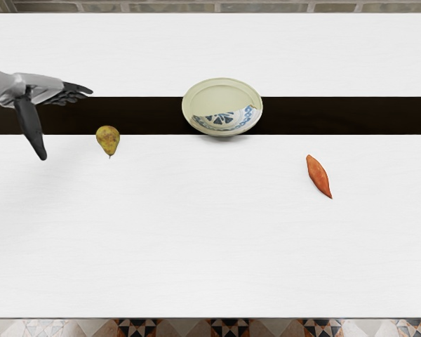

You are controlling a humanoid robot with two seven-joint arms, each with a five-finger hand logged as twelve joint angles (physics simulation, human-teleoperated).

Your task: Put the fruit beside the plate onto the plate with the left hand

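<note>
A yellow-green pear (108,140) lies on the white table, left of a cream plate (222,105) with a blue pattern. My left hand (49,105) comes in from the left edge and hovers to the upper left of the pear, apart from it. Its fingers (76,89) are stretched out towards the right and the thumb (32,128) points down; it holds nothing. The plate sits across the dark gap between the two table tops and has nothing on it.
An orange sweet potato (318,175) lies on the table to the right of the plate. A dark gap (337,114) runs across the table behind the pear. Patterned floor tiles show beyond the front edge.
</note>
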